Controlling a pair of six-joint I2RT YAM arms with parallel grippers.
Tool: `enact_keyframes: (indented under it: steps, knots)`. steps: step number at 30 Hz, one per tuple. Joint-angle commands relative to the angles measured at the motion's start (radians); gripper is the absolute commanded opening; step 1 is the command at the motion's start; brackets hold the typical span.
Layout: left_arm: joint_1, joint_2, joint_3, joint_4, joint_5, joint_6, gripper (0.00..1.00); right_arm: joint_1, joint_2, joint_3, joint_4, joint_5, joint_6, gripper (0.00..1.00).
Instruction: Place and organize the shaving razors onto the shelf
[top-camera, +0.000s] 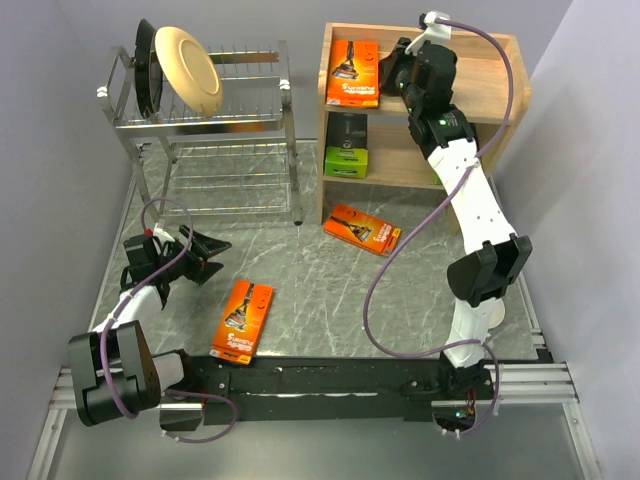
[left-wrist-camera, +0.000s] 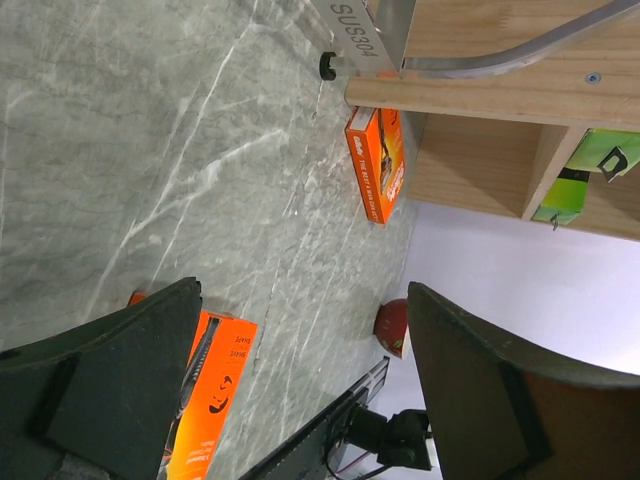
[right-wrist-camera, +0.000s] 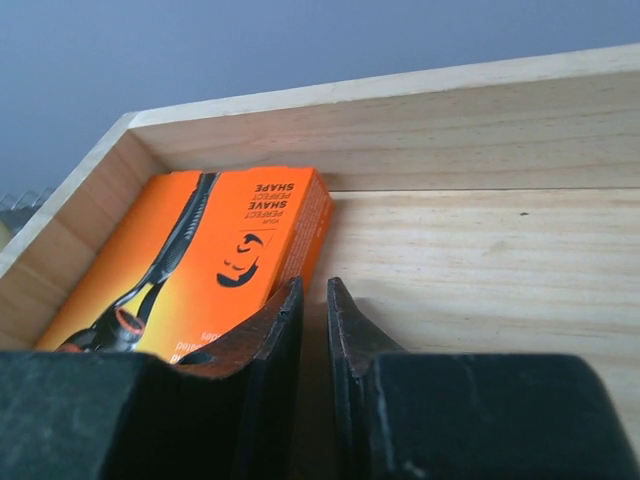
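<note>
The wooden shelf (top-camera: 500, 80) stands at the back right. One orange razor pack (top-camera: 352, 73) lies flat on its top tier, and a black pack with a green end (top-camera: 346, 146) sits on the lower tier. Just right of the top pack (right-wrist-camera: 190, 260), my right gripper (top-camera: 388, 72) (right-wrist-camera: 315, 290) hovers low over the top board (right-wrist-camera: 480, 250), jaws almost together and empty. Another orange pack (top-camera: 362, 229) (left-wrist-camera: 378, 165) lies on the table before the shelf. A third (top-camera: 242, 320) (left-wrist-camera: 215, 385) lies near my left gripper (top-camera: 205, 255) (left-wrist-camera: 300, 380), which is wide open and empty.
A chrome dish rack (top-camera: 210, 120) holding a tan plate (top-camera: 188, 68) stands at the back left, its foot (left-wrist-camera: 328, 66) close to the shelf's corner. A red round object (left-wrist-camera: 393, 327) sits at the table's edge. Grey walls close in both sides.
</note>
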Motion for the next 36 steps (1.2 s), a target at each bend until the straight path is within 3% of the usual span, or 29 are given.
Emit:
enact_keyframes:
  steps: [1,6,12,16,22,25,26,28,30,32,33,36]
  knots:
    - [0.007,-0.009,0.001,0.02,-0.006,0.011,0.89,0.096,0.058,0.034,-0.072,0.101,0.032,0.24]
    - [0.01,0.002,0.028,-0.022,-0.031,0.027,0.9,0.128,0.07,0.046,-0.083,0.202,0.026,0.26]
    - [0.027,0.022,0.133,-0.257,-0.101,0.18,0.93,0.064,-0.074,-0.042,-0.071,0.35,0.011,0.3]
    - [0.024,0.055,0.16,-0.361,-0.157,0.234,0.91,0.056,-0.207,-0.125,-0.017,0.267,-0.073,0.48]
    - [-0.01,0.118,0.153,-0.469,-0.218,0.303,0.78,0.087,-0.414,-0.265,-0.049,0.115,-0.095,0.61]
    - [-0.054,0.155,0.162,-0.512,-0.209,0.356,0.75,0.133,-0.59,-0.468,-0.034,0.086,-0.069,0.63]
    - [-0.063,0.166,0.167,-0.521,-0.209,0.373,0.75,0.175,-0.652,-0.645,-0.007,0.086,-0.066,0.64]
    - [-0.089,0.202,0.182,-0.542,-0.212,0.399,0.73,0.228,-0.8,-0.798,0.001,0.062,-0.074,0.66]
    - [-0.111,0.22,0.18,-0.536,-0.206,0.401,0.68,0.268,-0.864,-0.947,-0.055,-0.033,-0.001,0.67]
    - [-0.158,0.23,0.173,-0.536,-0.219,0.39,0.65,0.271,-0.872,-1.057,-0.126,-0.143,0.06,0.7]
    - [-0.175,0.232,0.171,-0.539,-0.221,0.387,0.61,0.28,-0.863,-1.098,-0.128,-0.273,0.107,0.72]
    - [-0.249,0.259,0.168,-0.55,-0.23,0.375,0.53,0.302,-0.802,-1.24,-0.056,-0.444,0.182,0.78]
